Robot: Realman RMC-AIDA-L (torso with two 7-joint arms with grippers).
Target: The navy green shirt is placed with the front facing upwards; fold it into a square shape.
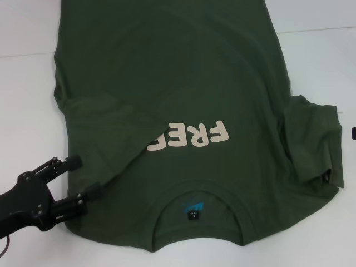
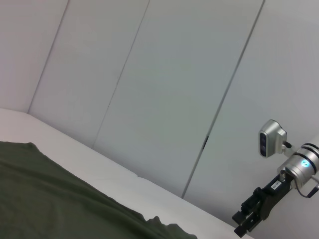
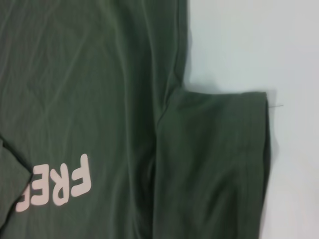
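Note:
The navy green shirt [image 1: 183, 83] lies front up on the white table [image 1: 28, 111], collar and blue neck label [image 1: 192, 210] nearest me. Its sleeve on my left is folded in over the chest and hides part of the cream print [image 1: 194, 136]. My left gripper [image 1: 83, 177] is open at the shirt's near left shoulder, one finger by the cloth edge, nothing held. The other sleeve [image 1: 311, 139] lies rumpled; the right wrist view looks down on this sleeve [image 3: 214, 164] and the print [image 3: 57, 186]. My right gripper [image 2: 251, 216] hangs off to the side above the table.
White table shows on both sides of the shirt, wider on the left [image 1: 25, 83]. A pale panelled wall [image 2: 164, 89] stands behind the table. A dark sliver of the right arm [image 1: 354, 133] shows at the right edge.

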